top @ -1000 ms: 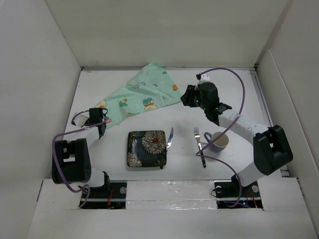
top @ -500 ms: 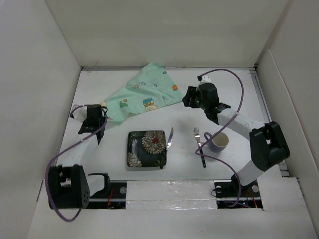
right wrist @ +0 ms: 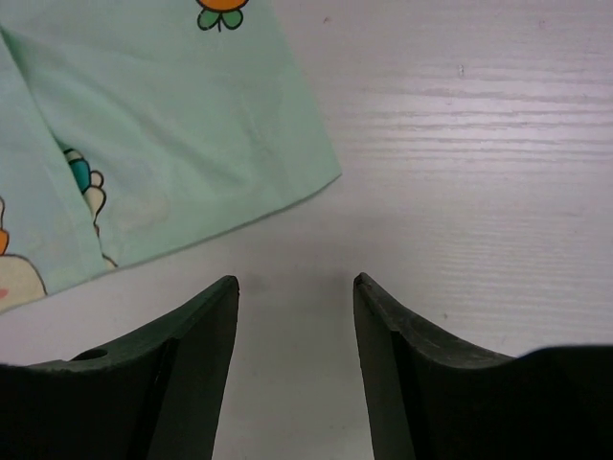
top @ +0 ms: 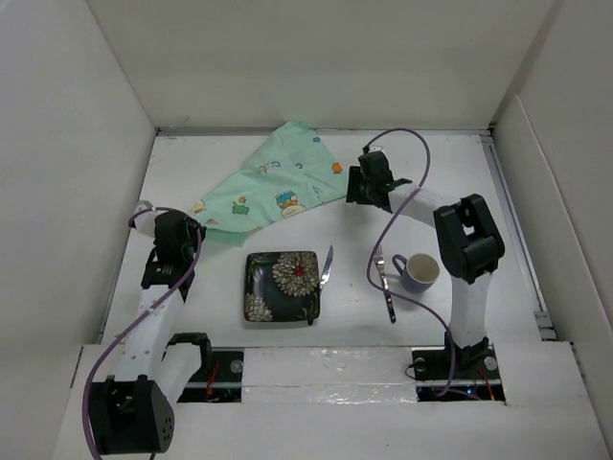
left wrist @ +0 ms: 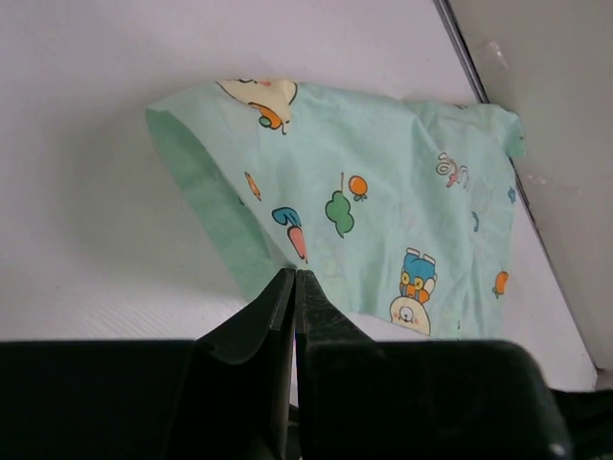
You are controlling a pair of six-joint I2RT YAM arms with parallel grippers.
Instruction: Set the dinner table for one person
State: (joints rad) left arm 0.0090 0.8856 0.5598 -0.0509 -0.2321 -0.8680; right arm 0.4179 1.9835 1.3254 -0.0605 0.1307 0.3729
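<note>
The white dinner table (top: 450, 182) holds a crumpled mint-green cartoon-print cloth mat (top: 273, 187) at the back. A dark flowered square plate (top: 281, 286) sits near the front, with a knife (top: 327, 266) beside its right edge. A fork (top: 384, 280) and a purple mug (top: 419, 272) lie further right. My left gripper (top: 180, 234) is shut on the mat's near-left corner (left wrist: 220, 163), holding it up off the table. My right gripper (top: 357, 189) is open and empty, low over the bare table beside the mat's right corner (right wrist: 201, 144); its tips (right wrist: 295, 281) stand apart from the cloth.
White walls close in the table on the left, back and right. A metal rail runs along the right edge (top: 512, 220). Purple cables loop over both arms.
My right gripper has moved down beside the mat's right corner. My left arm has swung so its gripper sits higher. The tableware has not moved.
</note>
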